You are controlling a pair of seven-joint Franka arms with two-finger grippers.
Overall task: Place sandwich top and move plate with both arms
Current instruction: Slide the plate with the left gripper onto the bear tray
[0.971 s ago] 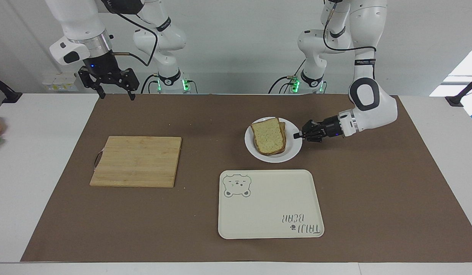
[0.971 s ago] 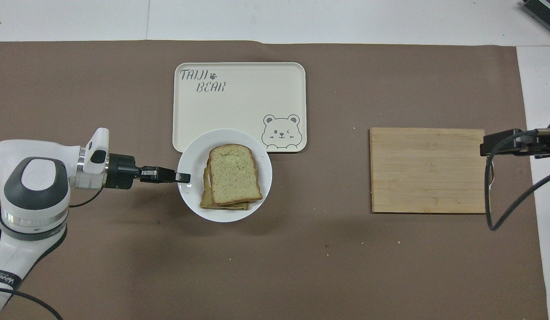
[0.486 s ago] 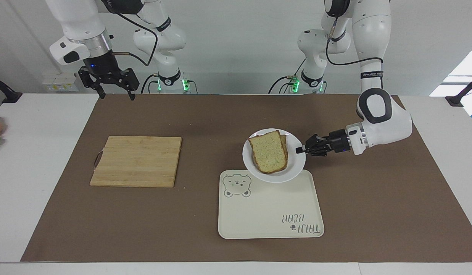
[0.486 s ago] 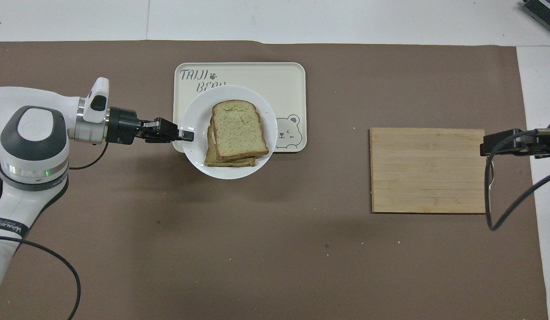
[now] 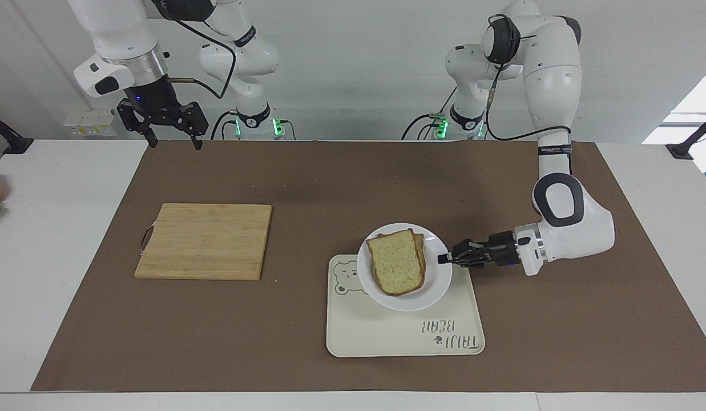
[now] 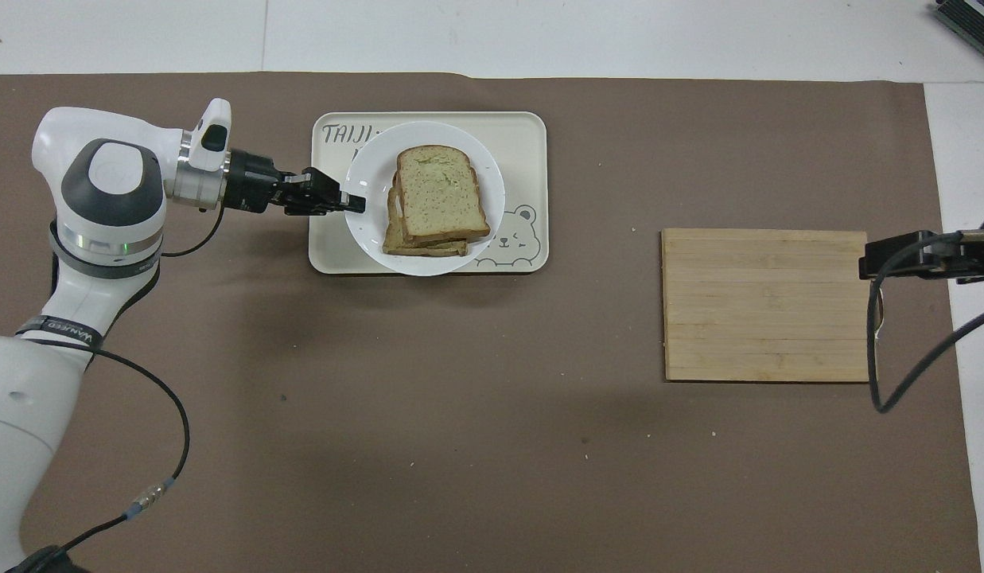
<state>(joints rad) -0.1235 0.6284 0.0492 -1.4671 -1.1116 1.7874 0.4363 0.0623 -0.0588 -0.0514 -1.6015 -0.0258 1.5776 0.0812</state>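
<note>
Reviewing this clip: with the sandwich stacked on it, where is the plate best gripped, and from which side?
By its thin rim, from the side toward the left arm's end of the table. The bread covers the middle of the plate, leaving only the bare rim. The left gripper is shut on that rim, coming in low and level, over the tray.

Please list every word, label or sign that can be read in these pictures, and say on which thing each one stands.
"TAIJI BEAR", with a small paw print: on the cream tray, read whole in the facing view; in the overhead view the plate covers most of it.
A band with small lettering on the left arm: too small to read surely.
No other text is legible.
</note>
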